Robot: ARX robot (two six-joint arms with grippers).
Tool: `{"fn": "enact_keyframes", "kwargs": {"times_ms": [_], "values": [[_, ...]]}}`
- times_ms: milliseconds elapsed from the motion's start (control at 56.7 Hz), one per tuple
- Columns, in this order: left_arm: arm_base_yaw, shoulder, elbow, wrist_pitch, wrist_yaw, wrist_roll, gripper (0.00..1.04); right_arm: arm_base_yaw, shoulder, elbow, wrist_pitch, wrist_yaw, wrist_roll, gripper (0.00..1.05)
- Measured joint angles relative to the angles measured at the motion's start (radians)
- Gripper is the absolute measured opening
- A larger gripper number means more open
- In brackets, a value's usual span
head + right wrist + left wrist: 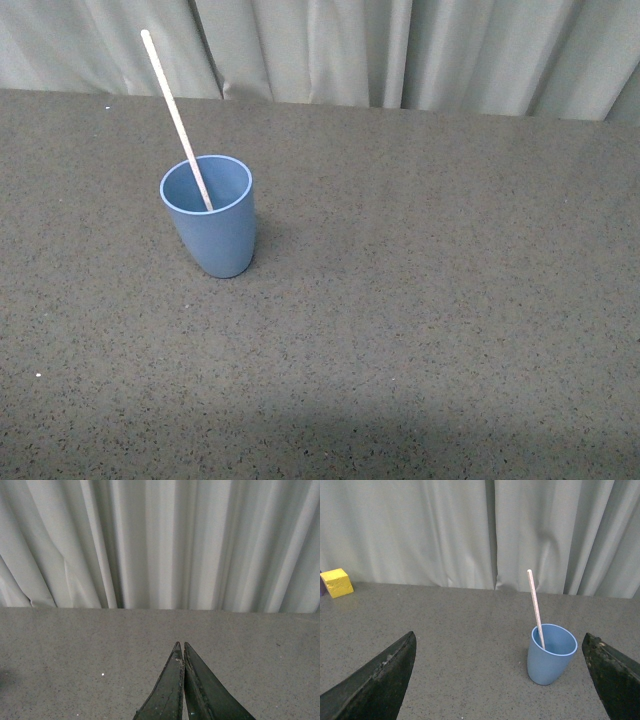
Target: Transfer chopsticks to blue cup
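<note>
Left hand (497, 680): fingers spread wide, nothing between them. Both dark fingertips frame the left wrist view, one at each lower corner. The hand sits well above the counter (450, 625) and looks along it toward the curtain (470, 530).

From this hand, the blue cup (551, 655) lies ahead and off to about 1 o'clock, nearer the far-side finger than the other, not touching either. The cup stands upright on the counter.

The chopstick (535, 605) is already in the cup. Lower end rests inside, against the inner wall; the upper part sticks well clear above the rim. Long axis is near vertical, tilted a little. In the front view the chopstick (175, 115) leans toward 11 o'clock out of the blue cup (212, 225), which sits left of centre on the counter.

Right hand (183, 652): fingers pressed together, tips meeting in a point, holding nothing. Its view shows only bare counter and curtain; no cup, no chopstick. Judged from that, the left hand is the nearer one to the cup.

Farther out, a yellow block (337, 582) sits at the counter's back edge, at about 10 o'clock from the left hand, well apart from the cup.

Judgement: transfer looks complete. Any coming move would be a retreat straight back, away from the cup, keeping clear of the leaning stick.
</note>
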Motion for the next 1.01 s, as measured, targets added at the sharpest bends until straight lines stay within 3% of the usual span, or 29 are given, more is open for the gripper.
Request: {"fn": "enact_keyframes", "kwargs": {"times_ms": [423,547,847,1005], "values": [[0.000,0.000,0.000,0.000,0.000,0.000,0.98,0.000,-0.122,0.000,-0.121,0.000,0.000,0.01],[0.000,0.000,0.000,0.000,0.000,0.000,0.98,0.000,-0.264,0.001,-0.289,-0.002,0.000,0.01],[0.000,0.000,0.000,0.000,0.000,0.000,0.98,0.000,-0.289,0.001,-0.296,-0.002,0.000,0.01],[0.000,0.000,0.000,0.000,0.000,0.000,0.98,0.000,-0.290,0.001,-0.296,-0.002,-0.001,0.28]]}}
